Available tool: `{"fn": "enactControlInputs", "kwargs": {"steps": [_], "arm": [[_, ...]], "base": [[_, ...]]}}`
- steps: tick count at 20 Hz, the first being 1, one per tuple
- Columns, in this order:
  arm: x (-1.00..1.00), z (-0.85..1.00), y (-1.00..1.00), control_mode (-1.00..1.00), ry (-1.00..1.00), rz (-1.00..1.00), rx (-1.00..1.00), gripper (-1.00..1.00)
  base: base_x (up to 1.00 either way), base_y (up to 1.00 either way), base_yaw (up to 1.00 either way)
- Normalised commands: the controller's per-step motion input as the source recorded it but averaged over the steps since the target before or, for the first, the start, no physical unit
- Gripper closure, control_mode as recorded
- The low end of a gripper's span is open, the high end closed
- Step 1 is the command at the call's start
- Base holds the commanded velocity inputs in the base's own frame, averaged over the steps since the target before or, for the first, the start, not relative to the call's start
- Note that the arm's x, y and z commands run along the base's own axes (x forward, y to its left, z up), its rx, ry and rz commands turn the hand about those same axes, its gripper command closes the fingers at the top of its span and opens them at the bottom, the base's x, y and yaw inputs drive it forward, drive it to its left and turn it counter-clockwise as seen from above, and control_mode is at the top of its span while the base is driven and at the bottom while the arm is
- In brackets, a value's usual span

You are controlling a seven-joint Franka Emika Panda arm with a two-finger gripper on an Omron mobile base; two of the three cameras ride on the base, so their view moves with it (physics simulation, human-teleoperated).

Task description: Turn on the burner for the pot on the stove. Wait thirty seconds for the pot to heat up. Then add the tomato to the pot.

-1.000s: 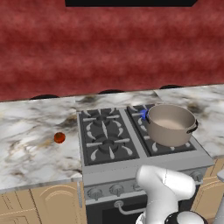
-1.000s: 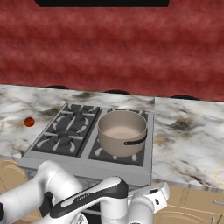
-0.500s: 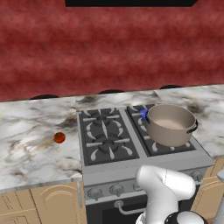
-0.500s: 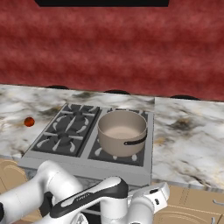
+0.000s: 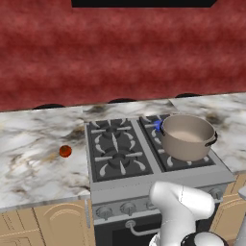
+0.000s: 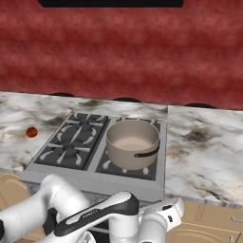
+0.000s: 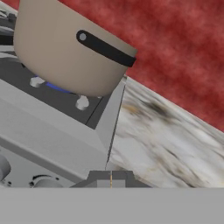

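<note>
We see the pot (image 5: 187, 137) standing upright on the right half of the stove (image 5: 144, 180), mouth up and pale inside showing, its two dark handles lying on a line that runs roughly left to right across the cooktop. From the left base camera a blue glow marks the burner (image 5: 157, 125) at the pot's far left edge; from the right base camera the pot (image 6: 132, 143) hides that spot, and one long dark handle faces us instead. The hand camera, low and tilted, looks up at the pot's (image 7: 70, 48) side wall and handle, with a thin blue line of flame beneath its base. The tomato (image 5: 65, 151) rests on the marble counter (image 5: 33, 158) left of the stove, well apart from the pot; the right base camera shows it (image 6: 32, 132) near the left edge. The other grates between tomato and pot are bare of pans. The gripper (image 7: 110, 178) sits low before the stove's front right corner, its fingertips pressed together on nothing. A red wall (image 6: 123, 52) backs the counter.
</note>
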Motion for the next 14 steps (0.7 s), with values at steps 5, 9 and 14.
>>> {"fn": "enactControlInputs", "kwargs": {"steps": [5,9,14], "arm": [[0.00,0.00,0.00,-1.00,0.00,0.00,0.00,1.00],[0.00,0.00,0.00,-1.00,0.00,0.00,0.00,1.00],[0.00,0.00,0.00,-1.00,0.00,0.00,0.00,1.00]], "base": [[0.00,0.00,0.00],[0.00,0.00,0.00],[0.00,0.00,0.00]]}}
